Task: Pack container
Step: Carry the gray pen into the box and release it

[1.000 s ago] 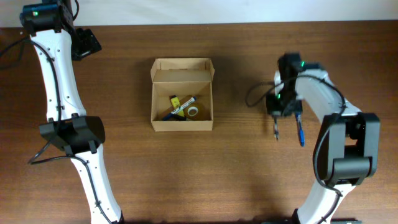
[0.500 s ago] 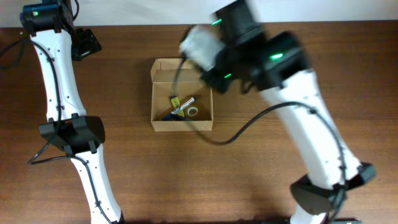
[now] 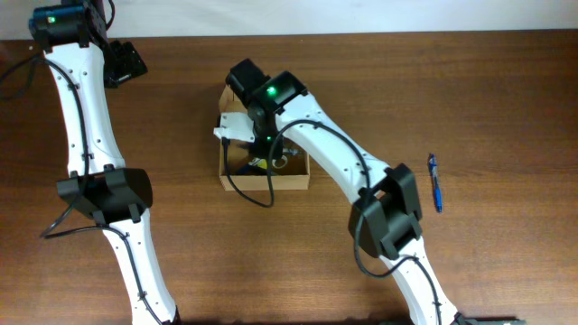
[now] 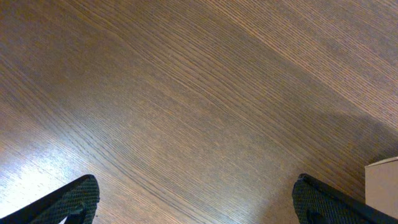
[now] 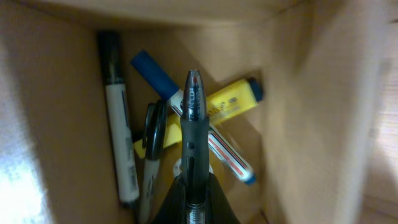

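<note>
Container (image 3: 293, 182): 1
Yellow highlighter (image 5: 239, 96): 1
Black-capped marker (image 5: 118, 149): 1
Blue-capped marker (image 5: 217, 146): 1
Red-tipped black pen (image 5: 193, 124): 1
Dark pen (image 5: 153, 134): 1
Blue pen (image 3: 434, 183): 1

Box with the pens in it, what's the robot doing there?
The right gripper holds a dark pen, pointing it down into the open cardboard box. Markers and a yellow highlighter already lie inside. A blue pen lies on the table off to the side, not yet packed. The left gripper hangs open over the table, far from the box.
</note>
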`<state>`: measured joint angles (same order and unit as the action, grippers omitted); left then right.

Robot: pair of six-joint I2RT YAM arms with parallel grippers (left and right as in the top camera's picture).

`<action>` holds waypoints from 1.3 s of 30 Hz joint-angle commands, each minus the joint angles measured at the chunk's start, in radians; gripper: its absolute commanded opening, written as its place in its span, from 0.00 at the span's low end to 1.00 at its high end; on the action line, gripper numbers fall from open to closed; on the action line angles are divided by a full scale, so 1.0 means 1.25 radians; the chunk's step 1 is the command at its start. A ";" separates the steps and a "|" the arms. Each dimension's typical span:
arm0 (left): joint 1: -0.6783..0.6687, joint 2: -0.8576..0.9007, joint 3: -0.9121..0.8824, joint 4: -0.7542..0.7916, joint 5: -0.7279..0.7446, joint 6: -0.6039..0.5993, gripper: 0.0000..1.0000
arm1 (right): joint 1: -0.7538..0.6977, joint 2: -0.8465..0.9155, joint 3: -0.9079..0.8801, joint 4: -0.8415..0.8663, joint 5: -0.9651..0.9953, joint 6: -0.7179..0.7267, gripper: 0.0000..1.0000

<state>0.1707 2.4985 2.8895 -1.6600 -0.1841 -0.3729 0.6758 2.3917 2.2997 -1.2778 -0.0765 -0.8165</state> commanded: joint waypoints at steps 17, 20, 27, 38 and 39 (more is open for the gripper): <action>0.002 0.000 0.004 -0.001 -0.005 0.009 1.00 | -0.002 0.078 -0.005 0.001 -0.058 0.115 0.04; 0.002 0.000 0.004 -0.001 -0.005 0.009 1.00 | -0.002 0.092 -0.005 -0.013 -0.055 0.117 0.05; 0.002 0.000 0.004 -0.001 -0.005 0.009 1.00 | -0.002 0.038 0.038 -0.065 0.003 0.190 0.34; 0.002 0.000 0.004 -0.001 -0.005 0.009 1.00 | -0.050 -0.291 0.128 -0.079 0.282 0.479 0.41; 0.002 0.000 0.004 -0.001 -0.005 0.009 1.00 | -0.074 -0.324 0.128 -0.079 0.281 0.493 0.43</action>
<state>0.1707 2.4985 2.8895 -1.6600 -0.1841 -0.3729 0.6552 2.1620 2.4191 -1.3762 0.1612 -0.3386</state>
